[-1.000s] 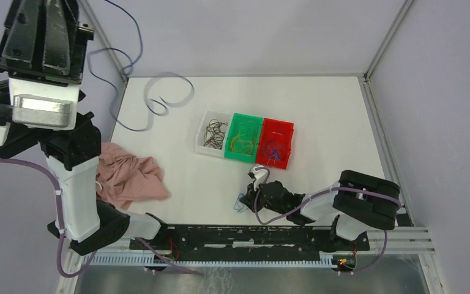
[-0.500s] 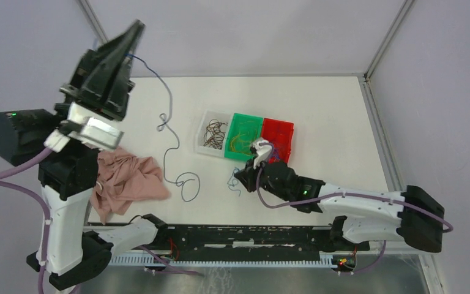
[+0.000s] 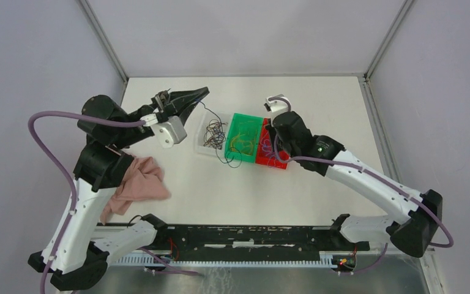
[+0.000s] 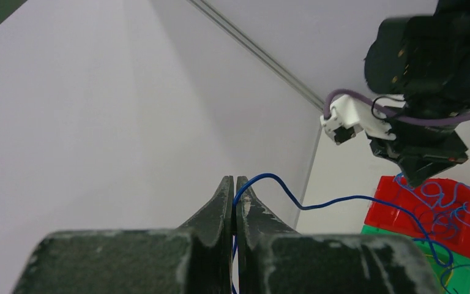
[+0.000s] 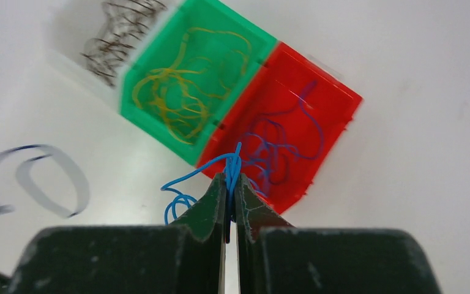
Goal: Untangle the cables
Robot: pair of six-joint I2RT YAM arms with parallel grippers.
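Left arm is reaching forward, left pincer (image 4: 232, 184) clamping a blue wire (image 4: 268, 176); right arm is bending down, right pincer (image 5: 231, 180) pinching blue wire above a red tray (image 5: 336, 116).

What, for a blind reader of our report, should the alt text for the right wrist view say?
The right claw, shut on a thin blue cable, hangs above a red bin of blue cables; beside it sit a green bin of yellow cables and a clear bin of dark brown cables.
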